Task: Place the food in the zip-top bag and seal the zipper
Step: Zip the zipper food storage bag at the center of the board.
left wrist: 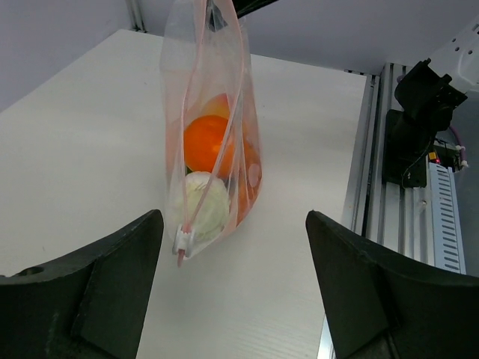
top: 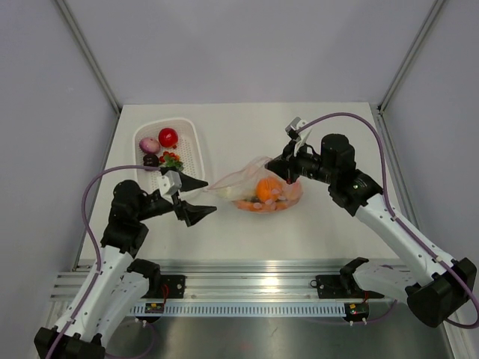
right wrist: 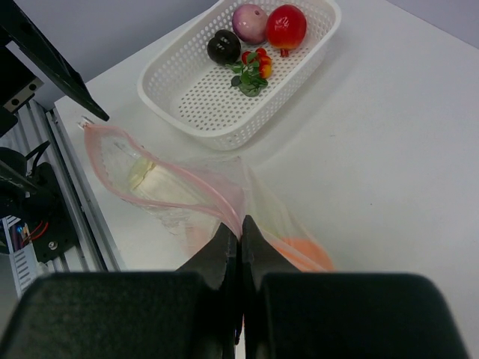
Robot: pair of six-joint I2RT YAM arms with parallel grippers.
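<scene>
The clear zip-top bag [top: 254, 188] lies mid-table, its far end lifted, with an orange [top: 266, 188], a pale green-white piece [left wrist: 200, 209] and other orange food inside. My right gripper [top: 283, 169] is shut on the pink zipper [right wrist: 196, 187] strip at the bag's far end [right wrist: 241, 224]. The two strips stand apart along the mouth. A white slider [left wrist: 182, 241] sits at the near end. My left gripper [top: 197, 199] is open and empty, just short of that end [left wrist: 233, 218]. A pomegranate [top: 168, 137], onion [top: 149, 144] and mangosteen [top: 151, 159] lie in the basket.
The white slotted basket [top: 191, 149] stands at the back left, also holding a small green-and-red sprig [top: 172, 159]. It shows in the right wrist view [right wrist: 187, 112] too. A metal rail [top: 247, 288] runs along the table's near edge.
</scene>
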